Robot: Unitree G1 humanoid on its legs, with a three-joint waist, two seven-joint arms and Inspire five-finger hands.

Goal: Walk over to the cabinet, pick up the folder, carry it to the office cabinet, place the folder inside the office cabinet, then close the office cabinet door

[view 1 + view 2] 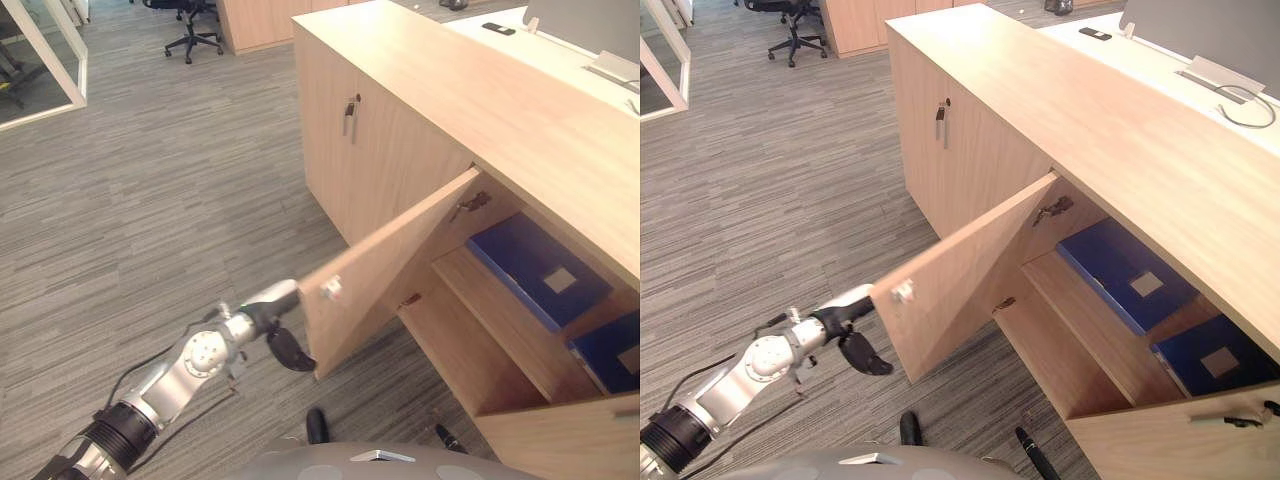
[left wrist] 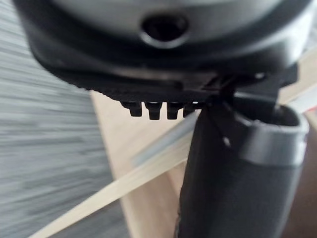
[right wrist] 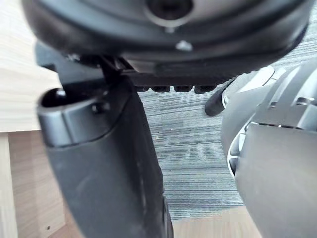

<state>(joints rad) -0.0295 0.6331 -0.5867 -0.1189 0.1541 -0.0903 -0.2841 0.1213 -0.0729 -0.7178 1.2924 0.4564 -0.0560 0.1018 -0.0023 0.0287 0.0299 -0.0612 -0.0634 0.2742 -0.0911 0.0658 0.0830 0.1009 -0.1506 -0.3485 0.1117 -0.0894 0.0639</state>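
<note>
The office cabinet (image 1: 420, 90) has 1 door (image 1: 385, 265) swung half open. The left hand (image 1: 287, 348) is just beside the outer side of this door, below its 1 small silver knob (image 1: 331, 290). Its fingers are open, but I cannot tell if they touch the wood.

Inside the cabinet lie 2 blue folders. The left folder (image 1: 530, 262) lies flat on the shelf (image 1: 495, 315). The right folder (image 1: 608, 352) lies near it, partly behind a second open door (image 1: 560, 440).

The right hand (image 3: 109, 163) hangs over the floor (image 3: 193, 148). I cannot tell how its fingers are.

1 black chair (image 1: 190, 30) stands far off.
</note>
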